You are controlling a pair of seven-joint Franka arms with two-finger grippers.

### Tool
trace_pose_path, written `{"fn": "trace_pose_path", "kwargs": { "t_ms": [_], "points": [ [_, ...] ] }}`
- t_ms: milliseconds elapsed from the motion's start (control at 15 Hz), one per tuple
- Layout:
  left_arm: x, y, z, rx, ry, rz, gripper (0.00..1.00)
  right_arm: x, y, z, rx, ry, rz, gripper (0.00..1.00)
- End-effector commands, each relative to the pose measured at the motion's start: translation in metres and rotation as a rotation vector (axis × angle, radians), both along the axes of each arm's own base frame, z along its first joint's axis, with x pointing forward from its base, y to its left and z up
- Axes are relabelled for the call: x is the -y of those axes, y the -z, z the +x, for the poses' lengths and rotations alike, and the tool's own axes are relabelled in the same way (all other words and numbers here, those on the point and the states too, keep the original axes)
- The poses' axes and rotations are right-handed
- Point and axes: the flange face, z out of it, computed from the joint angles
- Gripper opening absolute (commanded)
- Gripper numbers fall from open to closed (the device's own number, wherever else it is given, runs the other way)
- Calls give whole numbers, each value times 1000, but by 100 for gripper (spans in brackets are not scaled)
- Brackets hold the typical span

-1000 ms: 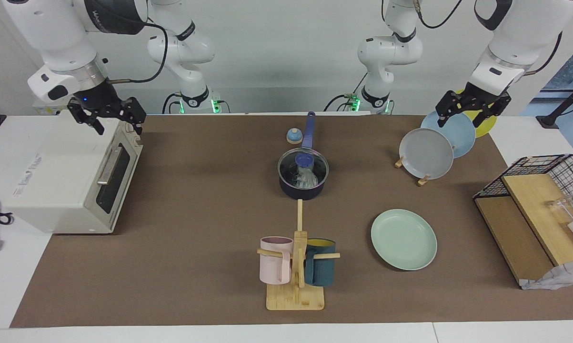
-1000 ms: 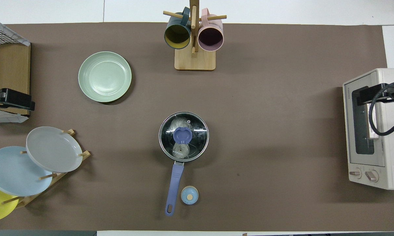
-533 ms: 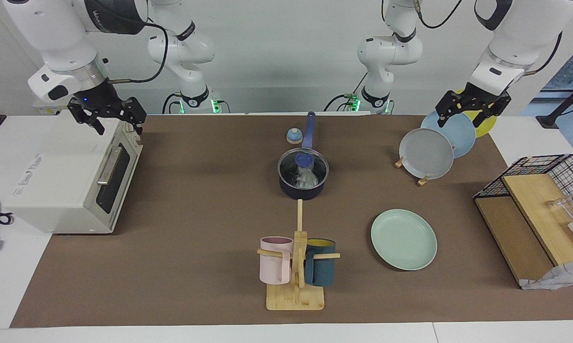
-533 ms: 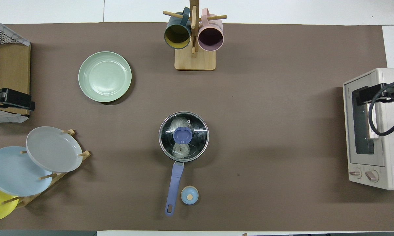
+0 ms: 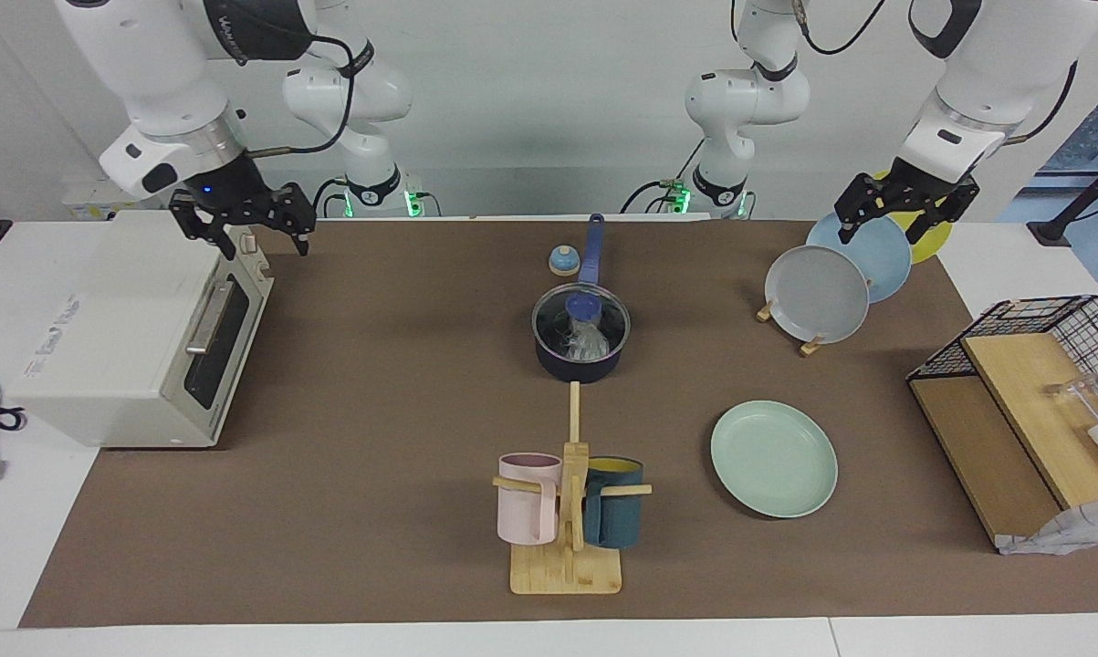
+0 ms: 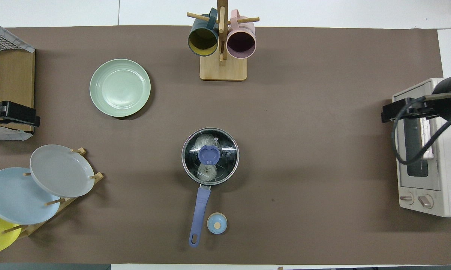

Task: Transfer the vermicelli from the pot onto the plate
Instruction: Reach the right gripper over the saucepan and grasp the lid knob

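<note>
The right gripper hangs over the toaster oven's door side, fingers spread apart with nothing between them. The left gripper, also spread and empty, waits above the plate rack at its end of the table. The vermicelli lies in the pot under a glass lid at mid-table, while the plate sits bare, farther from the robots, toward the left arm's end.
</note>
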Motion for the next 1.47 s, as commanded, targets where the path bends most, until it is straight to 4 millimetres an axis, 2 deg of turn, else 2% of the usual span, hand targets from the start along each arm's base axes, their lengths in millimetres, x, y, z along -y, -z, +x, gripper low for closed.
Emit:
{"fn": "trace_pose_path", "kwargs": {
  "t_ms": [0,133,400,467,533,600,667,800,933,1000,1400],
  "points": [
    [-3,1,-3,8,-13,-12,100,-61,9,1,-1,32,17,100],
    [-2,1,-3,8,-12,-12,100,-112,21,5,-9,90,22,100],
    [-3,1,-3,8,-13,-12,100,-222,63,19,-14,163,40,100],
    [-3,1,-3,8,-13,-12,100,-243,71,16,-2,167,29,100],
    [-3,1,-3,8,-13,-12,100,-278,83,6,-11,161,26,100],
    [-3,1,-3,8,-13,-12,100,-300,87,0,-14,184,29,100],
    [-3,1,-3,8,-13,-12,100,-314,89,-5,6,224,32,100],
    [-3,1,-3,8,-13,-12,100,-324,93,-7,36,247,61,100],
    [-3,1,-3,8,-13,-12,100,-360,109,-37,29,184,45,100],
    [-3,1,-3,8,-13,-12,100,-361,123,-41,27,182,34,100],
    [-3,1,-3,8,-13,-12,100,-364,158,-70,86,159,64,100]
  ]
}}
